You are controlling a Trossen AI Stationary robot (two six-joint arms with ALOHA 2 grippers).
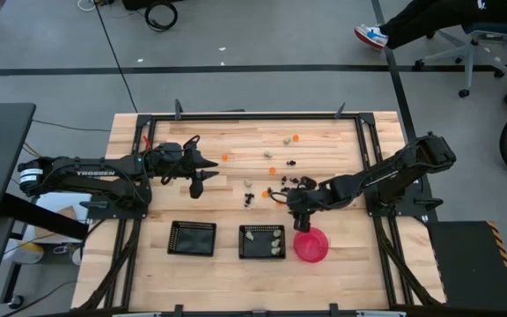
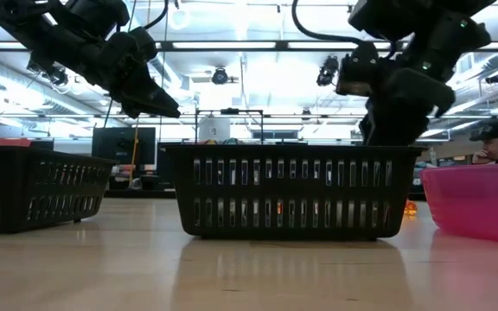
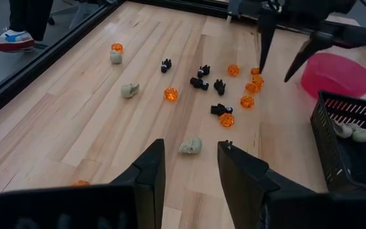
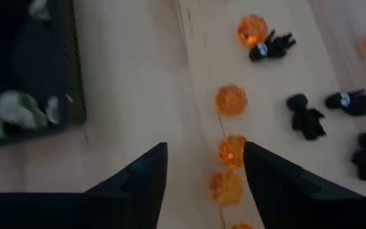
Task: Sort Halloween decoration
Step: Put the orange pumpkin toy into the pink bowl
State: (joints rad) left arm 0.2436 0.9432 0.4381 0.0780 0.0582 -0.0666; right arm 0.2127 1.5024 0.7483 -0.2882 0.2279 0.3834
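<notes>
Looking from table height, you can't see most of the trinkets; the middle mesh tray (image 2: pixel 288 190) blocks them, and the pink bowl (image 2: pixel 478 197) is cut off at the edge. Your right gripper (image 4: pixel 205 166) hangs low with its fingers apart and nothing between them. Four orange trinkets (image 4: pixel 231 100) lie in a row right in front of it, the nearest one by a fingertip. Black trinkets (image 4: pixel 305 116) sit off to one side. Your left gripper (image 3: pixel 190 166) is open too, holding nothing. A cream skull (image 3: pixel 191 145) lies just ahead of its fingers. More cream pieces (image 1: pixel 263 235) rest in the middle tray.
</notes>
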